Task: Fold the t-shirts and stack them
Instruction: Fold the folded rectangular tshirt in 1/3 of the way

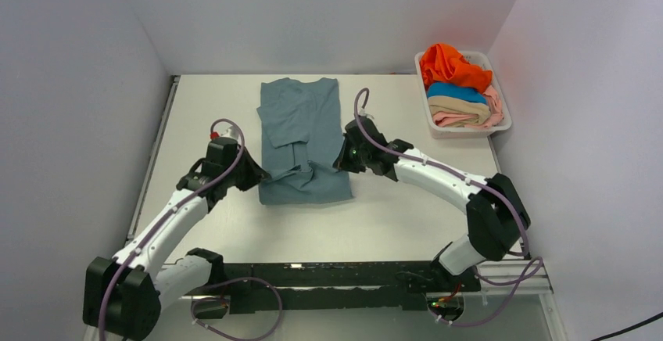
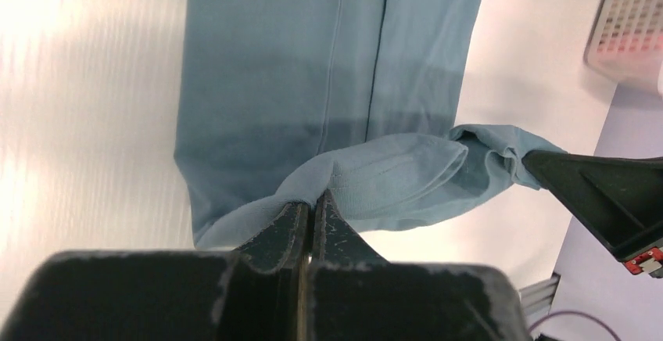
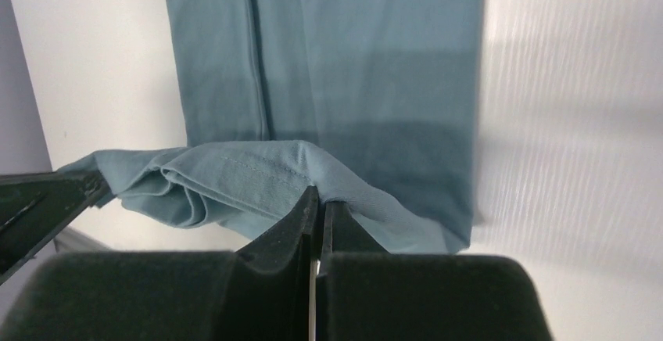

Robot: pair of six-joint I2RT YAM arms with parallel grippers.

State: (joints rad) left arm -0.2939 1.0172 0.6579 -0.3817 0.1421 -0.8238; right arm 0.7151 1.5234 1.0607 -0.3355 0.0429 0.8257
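A dusty grey-blue t-shirt (image 1: pixel 301 134) lies lengthwise in the middle of the table, its sides folded in. Its near hem is lifted off the table and sags between the two grippers. My left gripper (image 1: pixel 262 174) is shut on the hem's left corner, the cloth (image 2: pixel 367 177) pinched at its fingertips (image 2: pixel 313 199). My right gripper (image 1: pixel 342 159) is shut on the hem's right corner, with the fabric (image 3: pixel 258 173) bunched at its tips (image 3: pixel 319 194). The orange t-shirt (image 1: pixel 452 65), bright blue t-shirt (image 1: pixel 456 91), tan t-shirt (image 1: pixel 459 105) and pale pink t-shirt (image 1: pixel 461 120) sit piled at the far right.
A white plastic basket (image 1: pixel 503 127) at the far right holds the other shirts. White walls close in the table on the left, back and right. A black rail (image 1: pixel 336 274) with cables runs along the near edge between the arm bases.
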